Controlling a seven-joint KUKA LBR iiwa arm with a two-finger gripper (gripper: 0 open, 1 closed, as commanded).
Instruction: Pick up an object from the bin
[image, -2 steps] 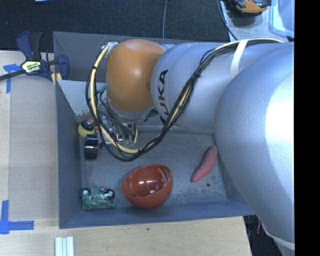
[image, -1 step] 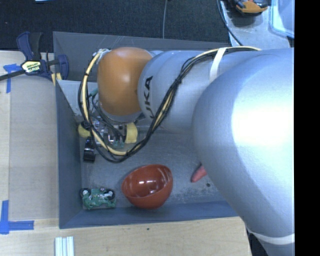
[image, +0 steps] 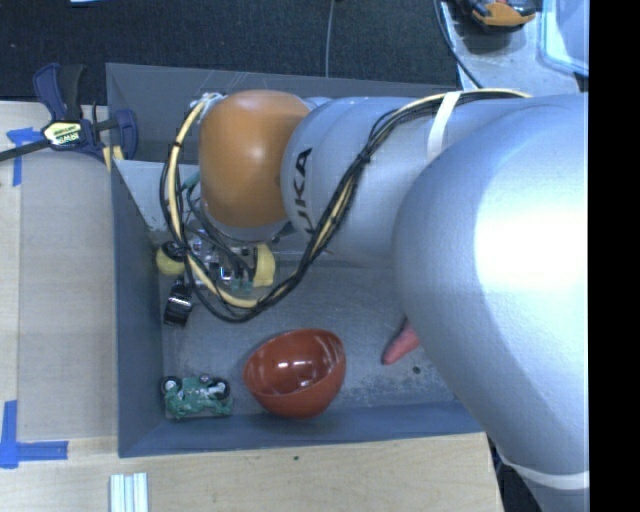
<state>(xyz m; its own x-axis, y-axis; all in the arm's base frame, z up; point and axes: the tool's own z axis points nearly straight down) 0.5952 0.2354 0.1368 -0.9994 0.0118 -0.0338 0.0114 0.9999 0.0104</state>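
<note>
Hanging low in the far left part of the bin (image: 138, 340), the hand (image: 222, 268) sits under the arm's orange cover (image: 245, 155) amid its cables, and whether it is open or closed cannot be told from here. A rounded yellow thing (image: 169, 261) shows at its left side and another yellow bit at its right. Whether these are one object, and whether the hand has hold of it, is hidden. A small black thing (image: 177, 306) lies just beside the hand, to its near left.

Nothing is seen lifted, so the pick looks not yet done. By my judgement the task is at the stage of closing on something, with the yellow thing the likeliest target, and the grasp and the lift out are left.

The other things lie well apart along the near side: a red bowl (image: 297, 372), a green thing (image: 197, 396) to its left and a pink thing (image: 400, 346) to its right.
</note>
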